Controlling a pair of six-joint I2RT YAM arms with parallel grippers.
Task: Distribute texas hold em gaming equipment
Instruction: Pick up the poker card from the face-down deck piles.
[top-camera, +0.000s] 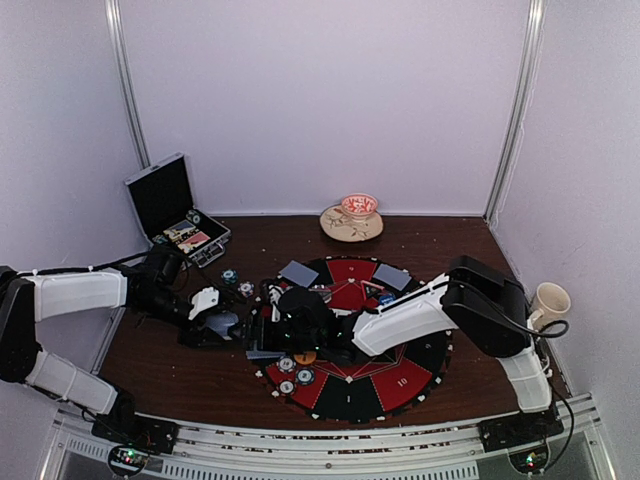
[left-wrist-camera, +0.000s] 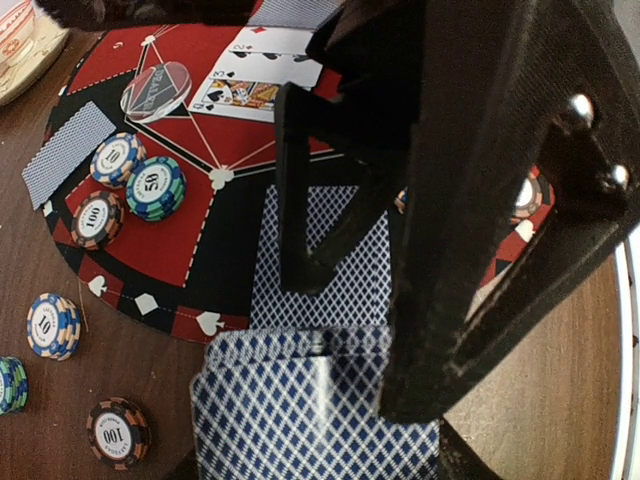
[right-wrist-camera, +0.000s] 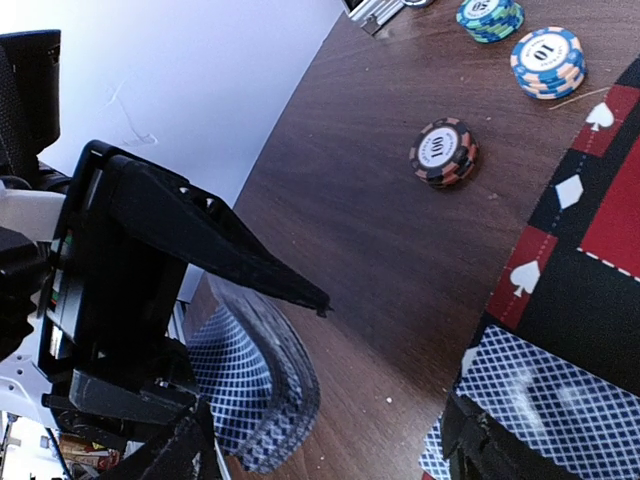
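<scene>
My left gripper (top-camera: 225, 325) (left-wrist-camera: 320, 445) is shut on a bent deck of blue-backed playing cards (left-wrist-camera: 320, 400) (right-wrist-camera: 250, 390), just off the mat's left edge. My right gripper (top-camera: 272, 325) (right-wrist-camera: 330, 460) stands open beside the deck, over the mat's rim, with nothing between its fingers (left-wrist-camera: 293, 180). A single face-down card (left-wrist-camera: 335, 275) (right-wrist-camera: 560, 400) lies on the mat beneath it. Several poker chip stacks (left-wrist-camera: 117, 160) sit on the mat, and others (right-wrist-camera: 444, 152) (right-wrist-camera: 547, 62) rest on the wood. Face-up cards (left-wrist-camera: 255, 80) lie at the mat's centre.
The round red-and-black mat (top-camera: 400, 380) covers the table's middle, with face-down cards (top-camera: 298, 273) (top-camera: 391, 277) at its far rim. An open black case (top-camera: 175, 210) stands at the back left. A cup on a saucer (top-camera: 352, 220) sits at the back, a mug (top-camera: 548, 300) at the right.
</scene>
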